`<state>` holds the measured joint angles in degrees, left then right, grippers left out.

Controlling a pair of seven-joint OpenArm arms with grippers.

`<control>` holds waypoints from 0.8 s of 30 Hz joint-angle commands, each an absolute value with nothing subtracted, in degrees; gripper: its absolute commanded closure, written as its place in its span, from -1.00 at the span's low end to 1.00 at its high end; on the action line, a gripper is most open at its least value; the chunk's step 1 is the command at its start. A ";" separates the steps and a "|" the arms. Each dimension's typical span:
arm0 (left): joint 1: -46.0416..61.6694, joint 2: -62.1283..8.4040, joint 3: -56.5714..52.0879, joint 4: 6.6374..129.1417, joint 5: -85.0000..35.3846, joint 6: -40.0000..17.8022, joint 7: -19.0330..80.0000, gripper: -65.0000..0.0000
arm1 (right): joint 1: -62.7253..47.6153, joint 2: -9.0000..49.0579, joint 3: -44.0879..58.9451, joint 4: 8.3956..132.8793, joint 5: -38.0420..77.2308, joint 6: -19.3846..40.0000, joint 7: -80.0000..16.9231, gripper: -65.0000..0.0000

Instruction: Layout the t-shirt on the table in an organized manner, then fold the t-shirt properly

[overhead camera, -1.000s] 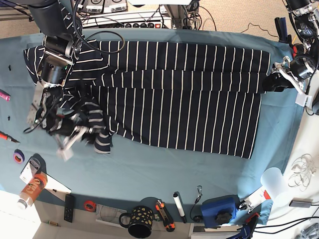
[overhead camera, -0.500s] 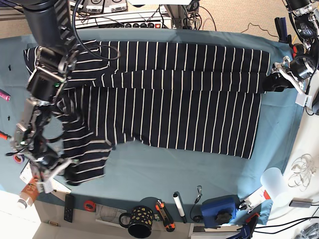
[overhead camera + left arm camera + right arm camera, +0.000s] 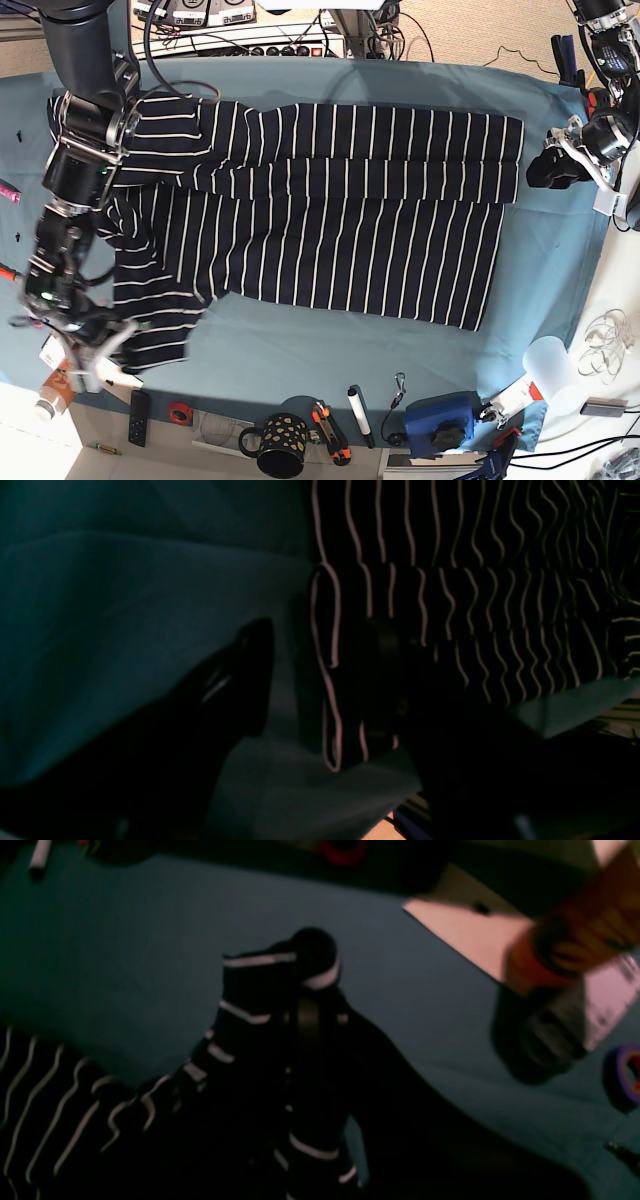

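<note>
The dark, white-striped t-shirt [image 3: 330, 220] lies spread across the teal table [image 3: 300, 330], its upper band folded over along the far side. At the base view's lower left my right gripper [image 3: 105, 350] is shut on the shirt's corner by the table's front edge. The right wrist view shows striped fabric [image 3: 250, 1015] wrapped around the closed fingers of that gripper [image 3: 310, 970]. My left gripper [image 3: 540, 168] sits at the shirt's right edge with its jaws partly open. In the left wrist view the folded hem [image 3: 327, 670] lies between the two dark fingers [image 3: 245, 680], ungripped.
An orange bottle [image 3: 55, 385] stands just beyond the right gripper, also in the right wrist view [image 3: 575, 965] beside purple tape [image 3: 627, 1072]. Along the front edge are a remote [image 3: 140, 415], red tape [image 3: 180, 412], a black mug [image 3: 280, 445], a marker [image 3: 358, 412] and a blue box [image 3: 440, 420].
My right gripper has drawn the bunched fabric toward the front-left edge, so it has unfurled flat. The whole shirt slid left, away from my left gripper, which stayed put.
</note>
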<state>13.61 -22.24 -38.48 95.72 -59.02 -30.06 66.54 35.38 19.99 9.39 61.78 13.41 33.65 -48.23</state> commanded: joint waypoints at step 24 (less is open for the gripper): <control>13.19 -23.33 -38.87 96.51 -60.29 -30.33 65.49 0.12 | 37.50 18.76 -16.01 69.43 39.59 37.85 -71.79 0.63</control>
<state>13.61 -22.24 -38.48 95.72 -59.05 -30.06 66.52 35.38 18.24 -16.51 68.53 38.81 37.54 -72.95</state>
